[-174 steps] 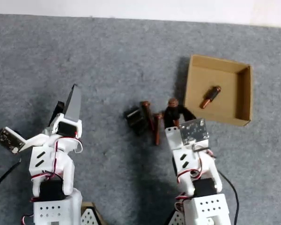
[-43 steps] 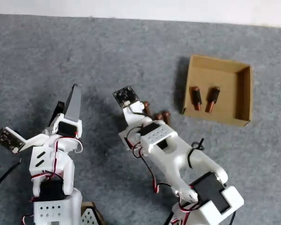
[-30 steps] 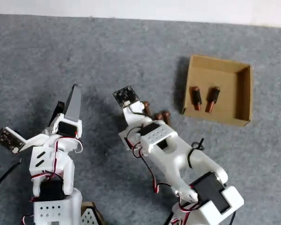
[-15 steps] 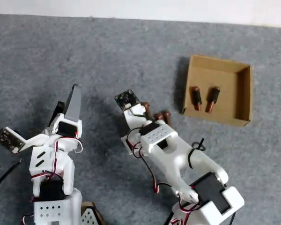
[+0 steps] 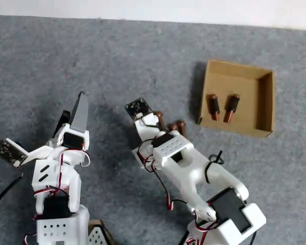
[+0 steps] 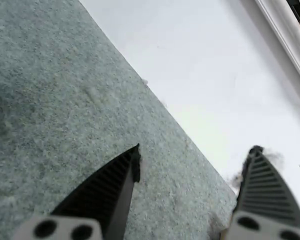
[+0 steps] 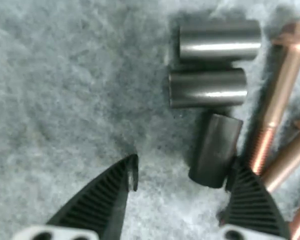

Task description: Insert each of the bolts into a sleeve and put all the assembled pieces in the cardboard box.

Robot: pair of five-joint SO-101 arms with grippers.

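Observation:
Three dark sleeves lie on the grey mat: two side by side (image 7: 220, 39) (image 7: 207, 88), and a third sleeve (image 7: 215, 149) just inside one finger of my right gripper (image 7: 185, 175), which hangs open over them. Copper bolts (image 7: 275, 110) (image 7: 285, 160) lie beside the sleeves. In the high view the right arm (image 5: 168, 148) leans over this pile, where bolt heads (image 5: 181, 125) peek out. The cardboard box (image 5: 234, 66) holds two assembled pieces (image 5: 213, 106) (image 5: 230, 107). My left gripper (image 6: 195, 155) is open and holds nothing, far left of the pile (image 5: 74, 104).
A grey carpet mat (image 5: 117, 56) covers the table, and a white surface (image 5: 143, 7) runs along its far edge. Open mat lies between the two arms and beyond the pile. The box sits to the right of the pile.
A second assembled piece has come into the box, and the right arm has swung from the box over to the pile, nudging slightly in the last second. The left arm has kept still.

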